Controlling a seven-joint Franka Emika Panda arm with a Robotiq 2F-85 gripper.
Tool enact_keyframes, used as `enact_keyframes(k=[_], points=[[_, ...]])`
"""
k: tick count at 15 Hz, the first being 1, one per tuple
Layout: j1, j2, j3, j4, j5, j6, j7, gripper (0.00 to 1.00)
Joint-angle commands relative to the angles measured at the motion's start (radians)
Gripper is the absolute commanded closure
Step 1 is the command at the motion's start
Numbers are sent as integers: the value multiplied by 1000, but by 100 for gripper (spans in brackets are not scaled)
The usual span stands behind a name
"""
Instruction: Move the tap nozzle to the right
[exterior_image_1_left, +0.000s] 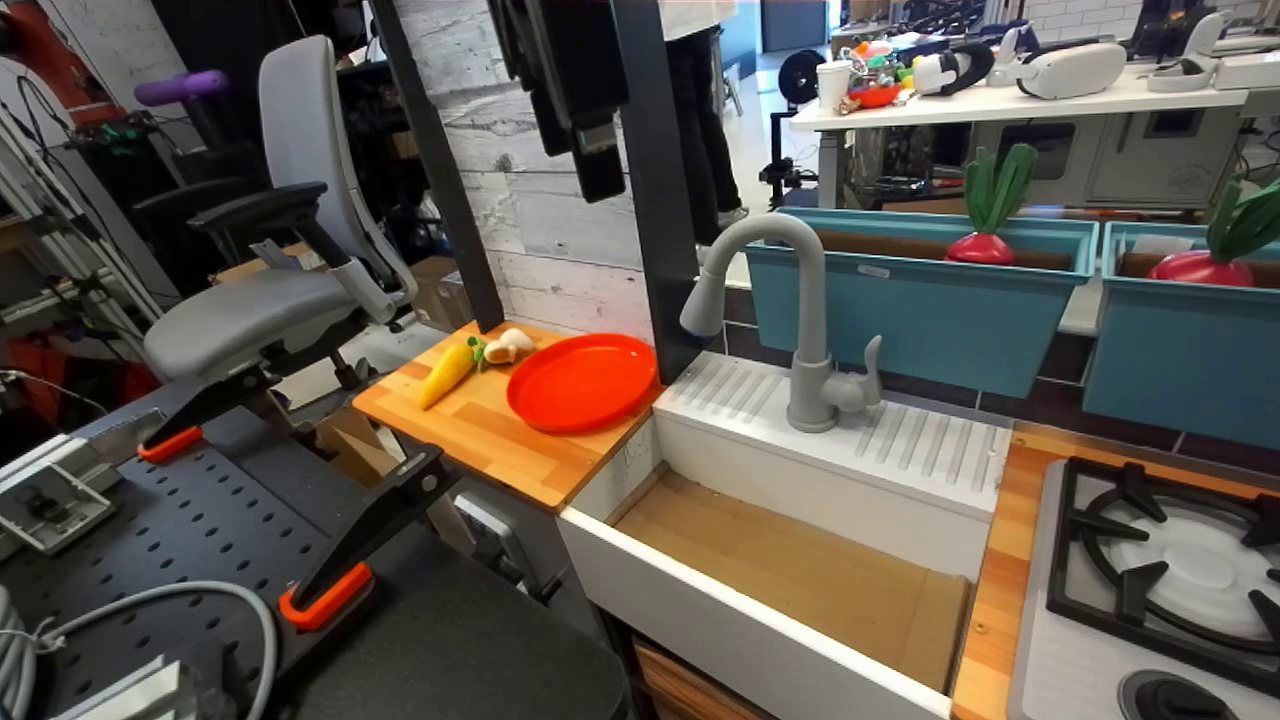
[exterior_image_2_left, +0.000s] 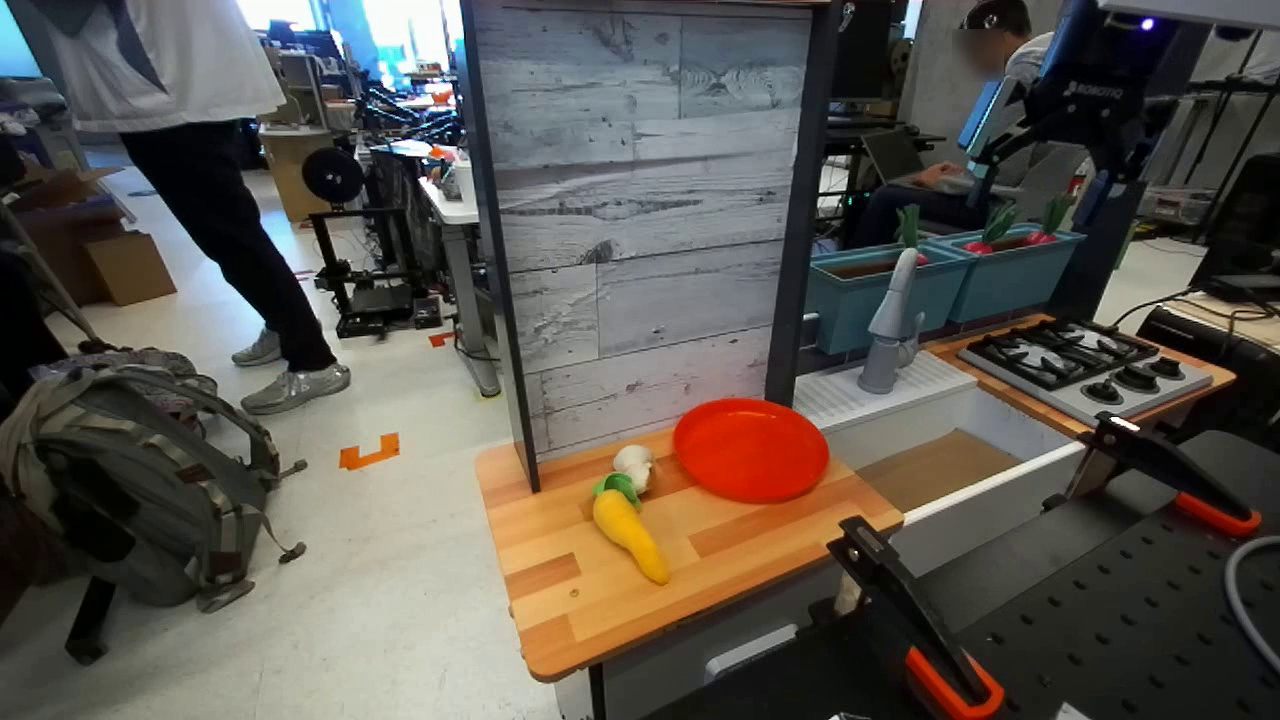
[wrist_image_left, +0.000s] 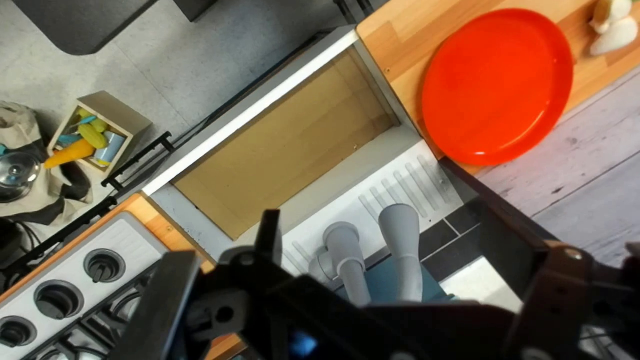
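The tap nozzle (exterior_image_1_left: 707, 300) is the end of a matte grey gooseneck spout on the white sink ledge. In an exterior view its arch reaches left from the upright tube; in the other angle it points toward the camera (exterior_image_2_left: 897, 295). In the wrist view its flared end (wrist_image_left: 400, 227) faces the sink side, and my gripper's dark body hides the arch top. My gripper (exterior_image_2_left: 1040, 190) is open and empty, up and right of the spout, apart from it. In the wrist view its fingers are spread wide (wrist_image_left: 450, 240). Its dark parts hang at the top of an exterior view (exterior_image_1_left: 580, 140).
The short lever handle (exterior_image_1_left: 870, 370) stands at the tap's base. A black post (exterior_image_1_left: 665, 190) rises near the nozzle. Blue planters (exterior_image_1_left: 900, 310) with red radishes stand behind. The sink (exterior_image_1_left: 750, 640), stove (exterior_image_1_left: 1200, 560), red plate (exterior_image_1_left: 585, 385), yellow vegetable (exterior_image_2_left: 628, 535) and garlic (exterior_image_2_left: 633, 465) surround it.
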Motion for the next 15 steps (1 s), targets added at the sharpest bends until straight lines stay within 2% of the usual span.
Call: enact_keyframes(k=[1,6,15], points=[[-29,118,20,112,31,31,62,0],[-39,247,46,209,76,95,120,0],[-36,412,73,364,109,101,207,0]])
